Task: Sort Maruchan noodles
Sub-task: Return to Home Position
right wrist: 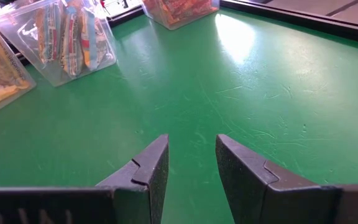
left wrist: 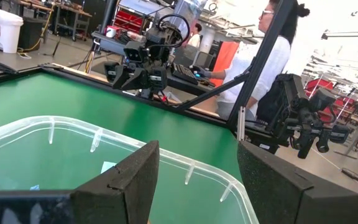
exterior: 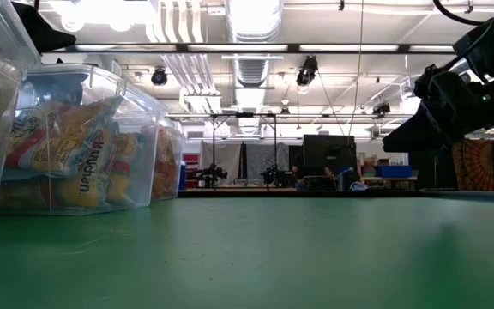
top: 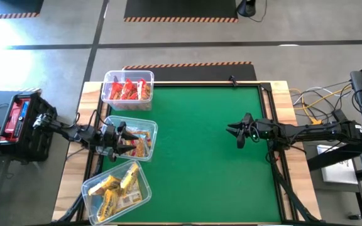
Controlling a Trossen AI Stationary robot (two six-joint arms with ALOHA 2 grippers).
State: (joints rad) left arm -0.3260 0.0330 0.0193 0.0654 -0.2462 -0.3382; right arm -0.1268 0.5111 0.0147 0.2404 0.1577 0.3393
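Observation:
The Maruchan noodles lie sorted in three clear bins along the table's left edge. Red packets fill the far bin, orange-and-blue packets the middle bin, and yellow packets the near bin. My left gripper hovers open over the middle bin, pointing level toward the table's right, with the bin's rim just below its fingers and nothing between them. My right gripper hangs open above the bare green mat at the table's right, pointing toward the bins, also with nothing in it.
The green mat between the bins and my right gripper is framed by a black rail. In the low view the bins stand at the left. A person in a white top stands beyond the table's right side.

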